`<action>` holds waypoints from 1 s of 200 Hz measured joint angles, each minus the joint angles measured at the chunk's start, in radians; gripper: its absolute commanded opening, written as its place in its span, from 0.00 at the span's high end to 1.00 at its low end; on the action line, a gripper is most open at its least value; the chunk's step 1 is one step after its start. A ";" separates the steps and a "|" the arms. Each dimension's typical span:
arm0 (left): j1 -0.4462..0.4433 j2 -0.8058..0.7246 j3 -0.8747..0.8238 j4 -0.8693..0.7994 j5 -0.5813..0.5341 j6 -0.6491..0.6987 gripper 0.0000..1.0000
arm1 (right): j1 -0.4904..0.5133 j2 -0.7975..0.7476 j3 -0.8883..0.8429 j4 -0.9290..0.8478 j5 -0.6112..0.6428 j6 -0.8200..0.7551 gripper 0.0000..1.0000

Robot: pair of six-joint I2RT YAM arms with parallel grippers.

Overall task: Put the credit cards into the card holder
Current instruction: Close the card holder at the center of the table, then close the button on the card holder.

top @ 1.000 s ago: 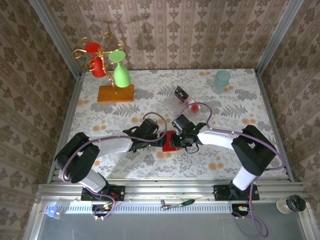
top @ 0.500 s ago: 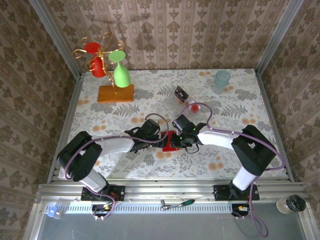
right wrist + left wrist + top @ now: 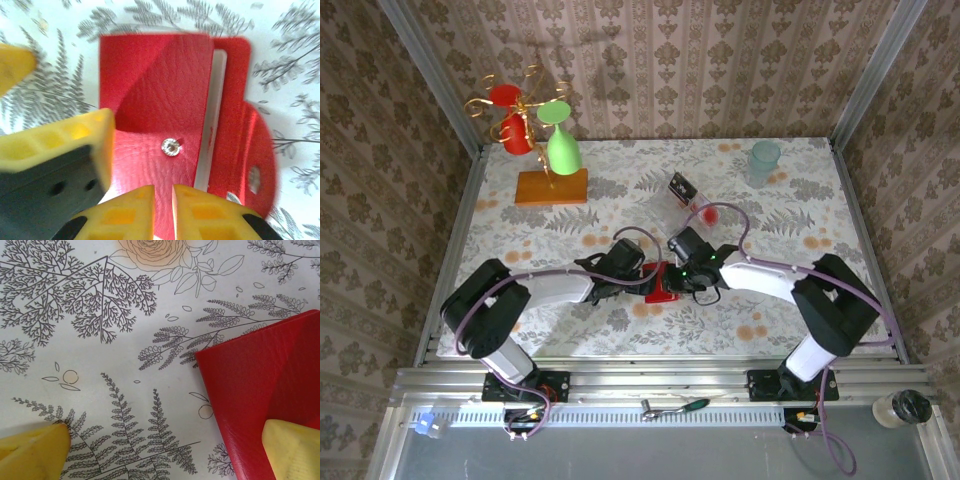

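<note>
Bright-red square folding leather-look card holder (image 3: pixel 660 284) is lying opened out on the fern-print tablecloth (image 3: pixel 520 235). It's on the near side of the clear plastic tray (image 3: pixel 692 200), toward the arm bases, and both claws are crowded right onto it.

In the right wrist view you can see its silver snap stud (image 3: pixel 170 146) and the pale pocket slot (image 3: pixel 212 115). That slot runs straight away from the right claw (image 3: pixel 163 212), so its long axis lines up with that claw's reach. Right claw is narrow, 2 fingers nearly together at the holder's near edge with red showing in the slit. Looks to me like it's slightly open over the holder, pinching nothing.

Left claw (image 3: pixel 165 440) is spread wide, 1 finger (image 3: pixel 292 450) sitting over the holder's corner and the other off on the cloth, gripping nothing.

Cards aren't in yet afaict. The thin black card with pale markings (image 3: pixel 681 186) and a whitish card with a red blotch (image 3: pixel 708 213) are at the tray, so beyond the holder from both claws. My guess is the next move hinges on that: the tray sits nearer the right arm, and both claws are free.
</note>
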 measured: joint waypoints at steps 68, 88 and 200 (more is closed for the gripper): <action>-0.051 0.036 0.068 -0.085 -0.098 0.020 0.00 | -0.103 -0.157 -0.002 -0.061 0.056 -0.029 0.73; -0.058 0.038 0.074 -0.097 -0.117 0.023 0.00 | -0.113 -0.146 -0.002 -0.080 0.060 -0.046 0.70; -0.064 0.039 0.074 -0.097 -0.133 0.023 0.00 | -0.113 -0.011 0.044 -0.108 0.025 -0.095 0.69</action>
